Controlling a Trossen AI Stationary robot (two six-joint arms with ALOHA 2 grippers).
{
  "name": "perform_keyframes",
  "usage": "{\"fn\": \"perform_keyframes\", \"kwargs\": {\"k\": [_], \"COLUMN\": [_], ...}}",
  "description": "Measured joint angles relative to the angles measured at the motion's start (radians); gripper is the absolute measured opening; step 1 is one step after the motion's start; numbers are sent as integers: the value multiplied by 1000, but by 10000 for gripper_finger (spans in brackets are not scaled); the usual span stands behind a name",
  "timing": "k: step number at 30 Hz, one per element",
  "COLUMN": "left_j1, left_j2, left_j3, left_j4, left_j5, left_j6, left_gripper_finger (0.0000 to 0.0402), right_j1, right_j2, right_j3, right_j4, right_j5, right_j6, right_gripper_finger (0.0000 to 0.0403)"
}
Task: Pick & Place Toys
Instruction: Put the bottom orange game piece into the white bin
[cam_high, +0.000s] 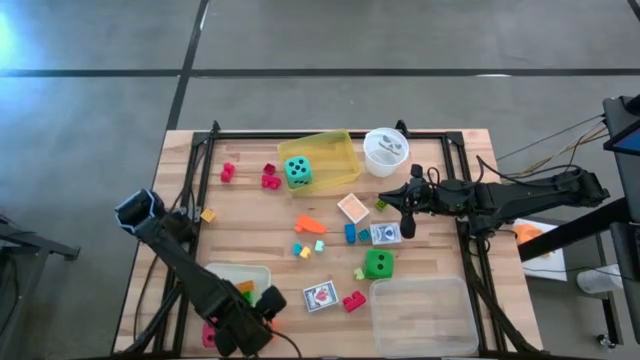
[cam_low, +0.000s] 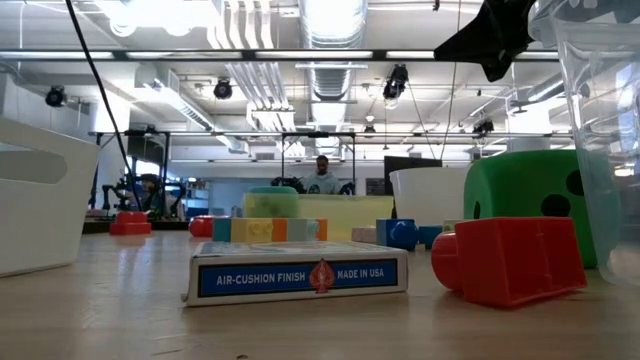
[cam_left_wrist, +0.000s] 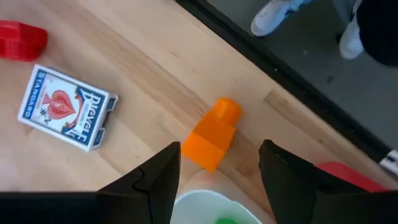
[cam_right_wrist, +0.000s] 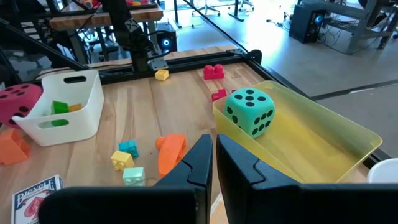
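Note:
My left gripper hangs open above the table's near left corner, pointing steeply down. An orange block lies on the wood below, seen between its fingers and untouched, beside the white tray's rim. A card box and a red block lie close by. My right gripper hovers shut and empty over the table's right middle. A teal die sits in the yellow tray. The green die stands on the table.
A clear tray stands at the near right and a round white cup at the far right. The white tray holds green and orange blocks. A red die lies beside it. Small blocks and a second card box are scattered mid-table.

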Motion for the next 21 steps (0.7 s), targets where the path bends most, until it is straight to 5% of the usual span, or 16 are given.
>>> {"fn": "perform_keyframes", "kwargs": {"k": [14, 21], "left_j1": [0, 4], "left_j2": [82, 108], "left_j3": [0, 5], "left_j4": [19, 19], "left_j5": [-20, -42], "left_j6": [91, 93], "left_gripper_finger": [210, 268], "right_j1": [0, 0], "right_j2": [0, 0], "right_j3": [0, 0], "right_j4": [0, 0], "right_j5": [0, 0], "right_j6": [0, 0], "right_gripper_finger": [20, 20]}}
